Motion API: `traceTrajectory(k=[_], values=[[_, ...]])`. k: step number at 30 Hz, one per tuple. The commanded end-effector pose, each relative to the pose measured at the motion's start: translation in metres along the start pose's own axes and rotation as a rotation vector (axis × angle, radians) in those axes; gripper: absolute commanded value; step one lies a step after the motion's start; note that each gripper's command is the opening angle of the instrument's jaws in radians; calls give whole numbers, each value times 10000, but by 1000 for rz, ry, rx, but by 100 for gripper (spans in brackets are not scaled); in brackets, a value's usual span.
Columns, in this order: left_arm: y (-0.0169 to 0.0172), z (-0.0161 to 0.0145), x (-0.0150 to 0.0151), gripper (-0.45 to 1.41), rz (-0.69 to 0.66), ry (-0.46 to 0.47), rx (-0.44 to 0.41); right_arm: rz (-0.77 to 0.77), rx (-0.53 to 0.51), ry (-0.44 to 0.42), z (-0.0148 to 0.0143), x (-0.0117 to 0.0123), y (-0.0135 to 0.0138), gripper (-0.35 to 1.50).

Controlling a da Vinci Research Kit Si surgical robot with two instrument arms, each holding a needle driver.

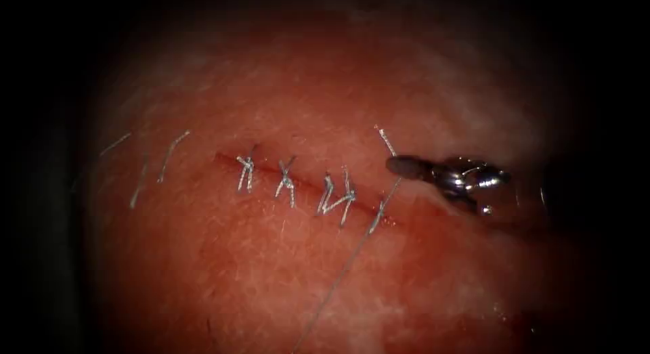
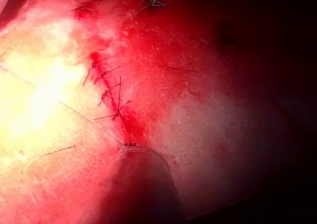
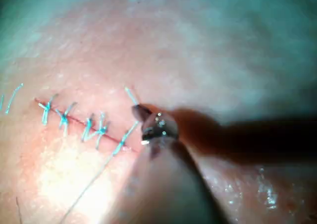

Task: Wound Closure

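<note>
The right tool (image 1: 406,167) lay at three o'clock of the cut (image 1: 298,181), fingers together beside the thread (image 1: 352,256), grip uncertain.

On our right tool (image 1: 399,166) we see a dark, rounded, blunt-ended tip ahead of a shiny silver metal wrist with curved links and a small round pin.

Reddish-pink tissue (image 1: 271,273), dark red cut (image 1: 305,185), whitish-grey thread (image 1: 338,276)
</note>
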Motion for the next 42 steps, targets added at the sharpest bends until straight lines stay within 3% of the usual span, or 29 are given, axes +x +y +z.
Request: traceTrajectory(k=[1, 4, 6, 7, 9, 11, 13, 17, 19, 27, 31, 36, 38, 40, 42], values=[[17, 0, 3, -45, -3, 0, -7, 4, 1, -3, 4, -14, -2, -35], [10, -5, 7, -45, -5, 1, -15, 6, 8, 10, 3, -19, -4, -35], [2, -11, 11, -45, -8, 10, -14, 12, 71, 43, 1, -20, -5, -35], [-2, -14, 14, -45, -11, 20, -6, 15, 104, 59, 1, -21, -5, -1], [-19, -27, 23, -45, -21, 49, 12, 19, 157, 102, -4, -23, -5, 83], [-39, -41, 34, -45, -32, 65, 18, -57, 168, 110, -15, -22, -2, 123], [-62, -54, 46, -45, -34, 84, 36, -219, 185, 134, -31, -16, 6, 131], [-91, -69, 61, -45, 4, 110, 60, -397, 185, 210, -55, -7, 23, 131], [-108, -75, 70, -45, 33, 122, 75, -491, 138, 233, -69, -4, 33, 141], [-155, -88, 96, -45, 92, 161, 122, -580, 30, 268, -109, 0, 42, 148], [-177, -93, 108, -45, 129, 169, 129, -630, 35, 275, -120, 0, 33, 148], [-210, -93, 118, -45, 162, 189, 151, -673, 142, 250, -119, -25, -3, 136], [-238, -88, 124, -45, 197, 201, 156, -718, 251, 232, -106, -48, -49, 103], [-248, -84, 126, -45, 211, 209, 158, -741, 288, 229, -98, -57, -77, 88], [-258, -75, 128, -45, 233, 218, 155, -787, 324, 230, -88, -60, -106, 61]])
